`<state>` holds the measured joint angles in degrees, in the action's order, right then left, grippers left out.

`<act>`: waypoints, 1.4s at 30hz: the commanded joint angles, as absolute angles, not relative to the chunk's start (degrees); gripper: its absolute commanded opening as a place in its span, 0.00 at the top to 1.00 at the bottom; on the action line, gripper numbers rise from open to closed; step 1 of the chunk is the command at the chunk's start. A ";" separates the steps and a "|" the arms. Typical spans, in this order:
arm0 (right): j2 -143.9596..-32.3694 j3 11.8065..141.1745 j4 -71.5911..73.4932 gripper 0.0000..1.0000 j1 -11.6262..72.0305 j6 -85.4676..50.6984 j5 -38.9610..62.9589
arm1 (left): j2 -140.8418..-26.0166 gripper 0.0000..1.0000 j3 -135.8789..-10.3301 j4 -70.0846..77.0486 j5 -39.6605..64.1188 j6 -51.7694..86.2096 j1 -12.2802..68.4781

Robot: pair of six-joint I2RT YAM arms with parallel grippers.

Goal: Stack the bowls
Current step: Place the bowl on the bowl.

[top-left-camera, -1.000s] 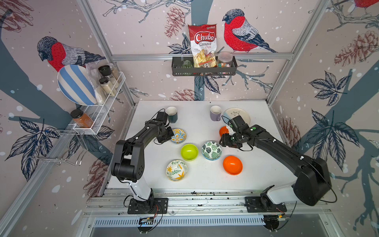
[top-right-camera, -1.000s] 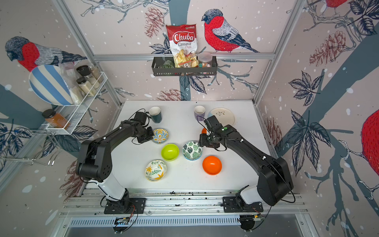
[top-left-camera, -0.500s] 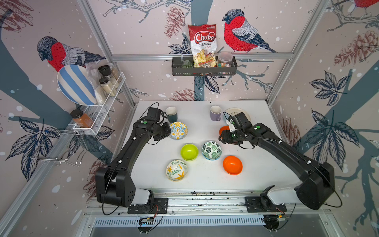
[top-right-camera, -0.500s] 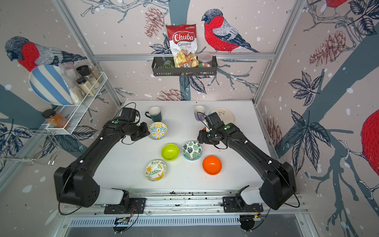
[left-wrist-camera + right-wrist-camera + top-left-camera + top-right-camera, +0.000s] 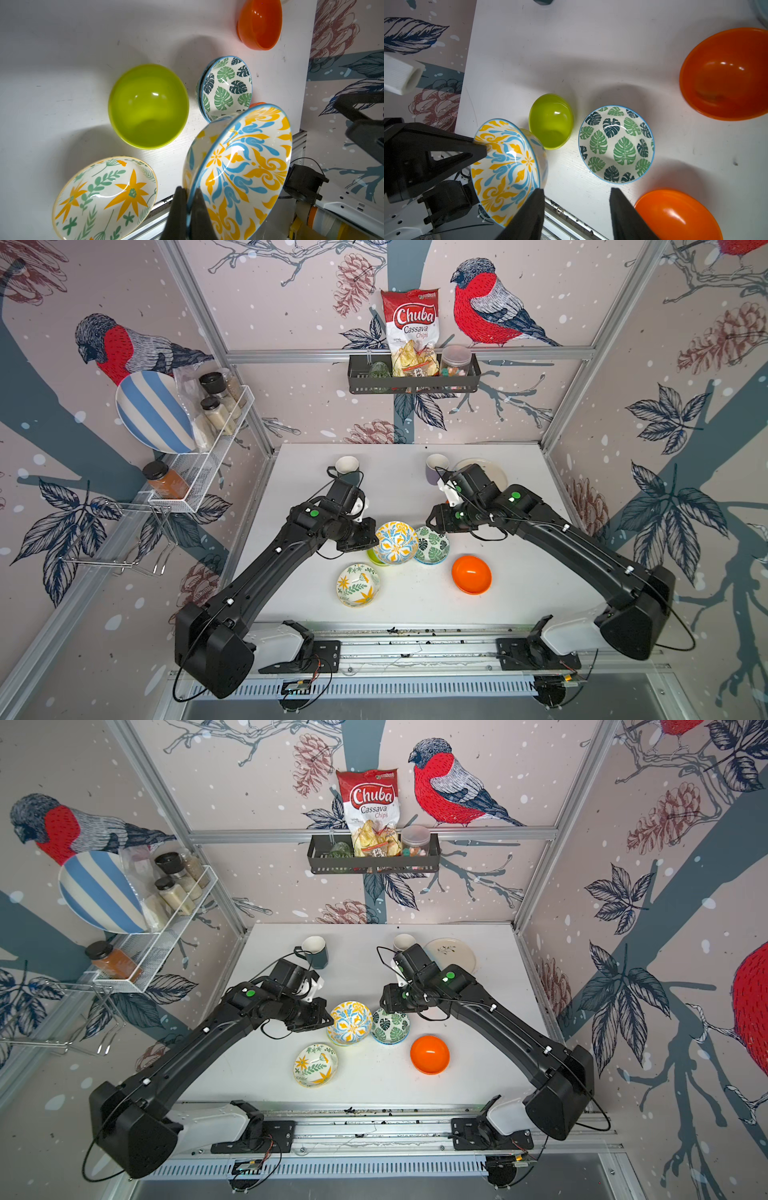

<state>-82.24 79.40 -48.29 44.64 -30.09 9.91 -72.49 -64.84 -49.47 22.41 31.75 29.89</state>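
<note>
- The left gripper [image 5: 188, 192] is clamped on the rim of the blue-and-yellow bowl [image 5: 245, 166], which hangs tilted and clear of the table, close above the lime-green bowl [image 5: 148, 106].
- The right gripper [image 5: 576, 190] has its jaws apart and holds nothing. It hovers by the leaf-print bowl [image 5: 616, 143], just beside the lime-green bowl.
- Step in hand, as I judge it: bringing the held bowl to the right gripper, to pass it over.
- The next move calls for closing the right gripper on the bowl's free rim and then letting go with the left. A pinch on the rim alone could slip.
- Bowls counted:
  - Floral: two, the held one and the flower-sprig bowl [image 5: 104, 199] near the lime-green bowl.
  - Lime-green: one.
  - Orange: two, the orange bowl [image 5: 724, 74] and the second orange bowl [image 5: 675, 216], both past the leaf-print bowl from the lime-green one.
  - Leaf-print: one is plain to see, and a second rim seems to be nested under it.
- Not bowls: the dark mug [image 5: 347, 468], the lilac mug [image 5: 434, 467] and one plate [image 5: 457, 961], all well apart from the lime-green bowl.
</note>
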 commanded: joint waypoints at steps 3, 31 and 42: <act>-83.76 80.04 -49.42 0.51 45.89 -30.80 11.94 | -73.68 1.00 -65.10 -46.43 22.06 32.60 31.47; -89.38 79.00 -48.27 0.88 47.90 -32.12 18.19 | -74.03 1.00 -64.63 -44.72 21.97 32.83 32.17; -88.55 77.25 -46.57 1.00 47.15 -33.40 20.12 | -73.04 0.99 -64.27 -43.61 22.32 33.27 32.12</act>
<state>-89.08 77.69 -47.29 47.46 -32.93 18.37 -73.84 -64.14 -47.92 21.02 32.80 32.05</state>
